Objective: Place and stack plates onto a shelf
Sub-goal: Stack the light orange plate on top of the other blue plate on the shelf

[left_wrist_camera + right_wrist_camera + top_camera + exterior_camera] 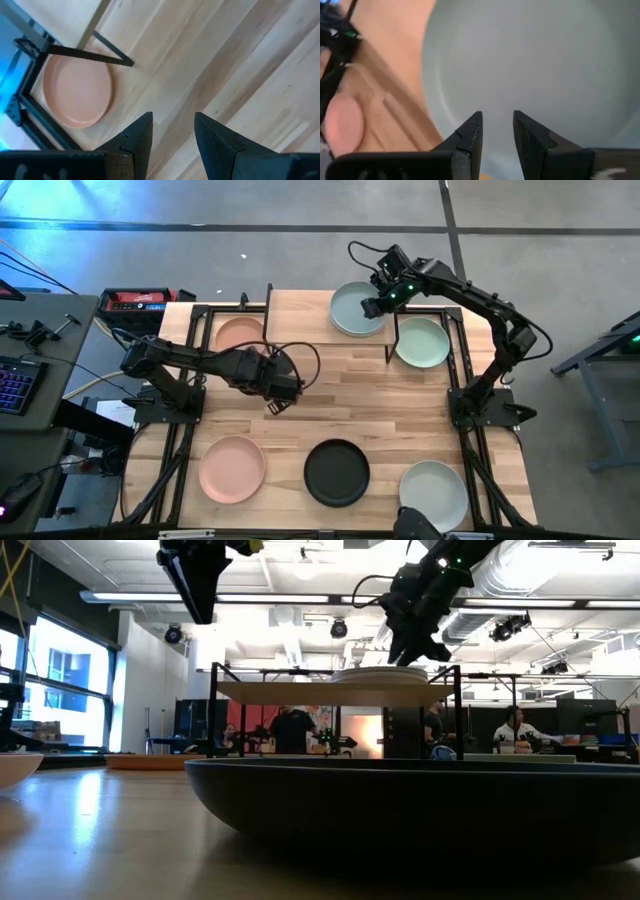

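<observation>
Along the near edge of the worktop (420, 430) three plates lie loose: a peach plate (232, 469) at about 7 o'clock from the middle, a black plate (337, 472) at 6, and a pale plate (433, 494) at 5. In the low view the black one fills the foreground and blocks most of what sits behind it.

The left claw (277, 402) hangs over bare wood near the worktop's centre, its fingers spread a little with nothing between them. From it, the second peach plate (239, 334) lies toward 11 o'clock, tucked by the shelf's left legs; the near peach plate lies toward 7. The left arm is clearly the closer one to both, and I judge either would be its next pick.

Farther back, the shelf (300, 320) stands at the 12 o'clock side. A grey-blue plate (352, 312) rests on its right half. The right claw (375, 296) hovers right over that plate's right rim, fingers slightly apart and empty as far as its wrist view shows. A pale green plate (422, 342) sits on the worktop just beyond the shelf's right legs, toward 5 o'clock from that claw.

Whether the shelf plate is a single one or a stack is hard to make out. People stand in the room behind, blurred.
</observation>
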Controlling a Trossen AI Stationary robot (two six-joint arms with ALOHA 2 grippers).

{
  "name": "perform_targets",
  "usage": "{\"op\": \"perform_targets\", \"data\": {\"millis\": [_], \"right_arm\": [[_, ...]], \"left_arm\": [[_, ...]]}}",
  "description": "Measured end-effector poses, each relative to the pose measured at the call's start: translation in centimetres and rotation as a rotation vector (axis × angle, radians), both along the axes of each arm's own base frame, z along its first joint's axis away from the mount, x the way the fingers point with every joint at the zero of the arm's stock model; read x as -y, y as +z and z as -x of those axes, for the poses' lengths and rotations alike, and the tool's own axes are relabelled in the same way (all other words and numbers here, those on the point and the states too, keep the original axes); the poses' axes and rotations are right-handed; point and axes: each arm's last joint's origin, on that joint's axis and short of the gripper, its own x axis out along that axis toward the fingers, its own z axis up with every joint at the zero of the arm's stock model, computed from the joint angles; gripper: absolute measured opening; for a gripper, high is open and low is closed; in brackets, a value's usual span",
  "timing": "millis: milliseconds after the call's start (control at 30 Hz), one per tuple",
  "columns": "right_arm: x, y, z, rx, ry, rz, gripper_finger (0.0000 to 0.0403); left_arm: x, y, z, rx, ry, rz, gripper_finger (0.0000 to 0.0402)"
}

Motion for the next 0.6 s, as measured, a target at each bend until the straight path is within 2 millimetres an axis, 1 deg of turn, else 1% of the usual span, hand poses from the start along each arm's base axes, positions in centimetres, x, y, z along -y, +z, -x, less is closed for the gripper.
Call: {"op": "perform_targets", "data": {"millis": [167, 467, 600], "right_arm": [[-1.0, 0.9, 0.0, 0.035, 0.049, 0.016, 0.0087], [-3.4, 4.0, 1.1, 0.110, 0.093, 0.092, 0.0087], [-4.5, 5.2, 1.6, 0.141, 0.123, 0.129, 0.0087]], "left_arm": [[-0.4, 0.1, 0.8, -0.078, 0.022, -0.034, 0.0133], [-0.5, 0.6, 1.2, -0.050, 0.013, -0.036, 0.0133], [-1.2, 1.1, 1.5, -0.034, 0.035, -0.040, 0.0133]]}}
